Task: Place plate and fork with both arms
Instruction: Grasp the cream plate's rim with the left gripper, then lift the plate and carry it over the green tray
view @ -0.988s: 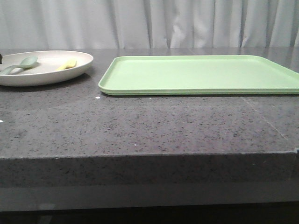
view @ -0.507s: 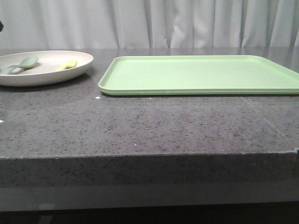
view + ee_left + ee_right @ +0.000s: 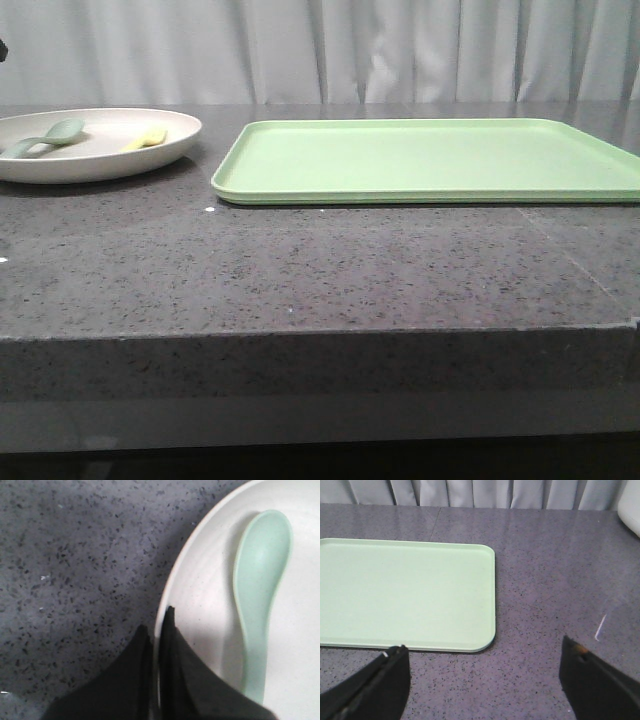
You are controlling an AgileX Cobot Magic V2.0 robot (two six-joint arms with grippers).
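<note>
The cream plate (image 3: 100, 162) sits on the dark stone table at the far left. The yellow fork (image 3: 146, 138) lies in it, beside a pale green spoon (image 3: 45, 138). In the left wrist view my left gripper (image 3: 157, 622) is shut on the plate's rim (image 3: 172, 585), one finger outside it and one inside, next to the spoon (image 3: 260, 580). The fork is out of that view. My right gripper (image 3: 484, 647) is open and empty, high over the bare table by a corner of the light-green tray (image 3: 405, 590).
The flat green tray (image 3: 430, 160) lies at the middle and right of the table, to the right of the plate. A curtain hangs behind. The edge of a white object (image 3: 631, 505) shows in a corner of the right wrist view.
The plate has shifted very slightly to the right. A dark bit of the left arm at the left edge has risen. The tray has not moved.
</note>
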